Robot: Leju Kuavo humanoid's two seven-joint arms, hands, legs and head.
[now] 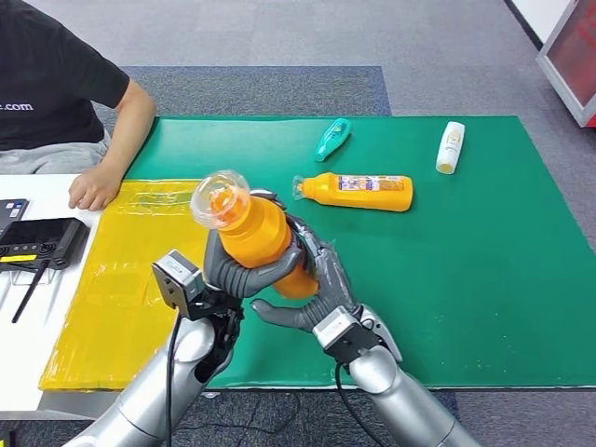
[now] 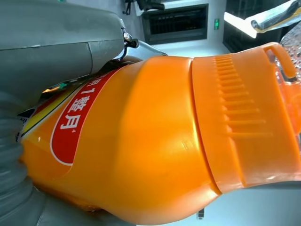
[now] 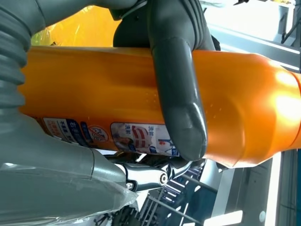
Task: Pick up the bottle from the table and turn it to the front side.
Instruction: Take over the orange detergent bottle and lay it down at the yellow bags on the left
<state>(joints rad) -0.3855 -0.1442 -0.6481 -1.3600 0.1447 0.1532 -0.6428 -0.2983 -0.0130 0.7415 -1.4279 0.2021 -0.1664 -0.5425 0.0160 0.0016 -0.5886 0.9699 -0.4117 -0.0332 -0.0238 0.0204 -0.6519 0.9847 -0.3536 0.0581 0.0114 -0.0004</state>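
Head view: the left hand (image 1: pixel 242 270) grips the orange bottle (image 1: pixel 256 233) under its shoulder, and the right hand (image 1: pixel 319 284) is open beside its lower body. It is lifted off the green surface (image 1: pixel 492 261), cap tilted up. Only the left hand holds it now.

An orange bottle (image 2: pixel 149 141) stretched across the frame, its ribbed orange cap (image 2: pixel 248 117) at right and a red label (image 2: pixel 76 125) at left, against the grey left hand (image 2: pixel 46 42) at upper left.
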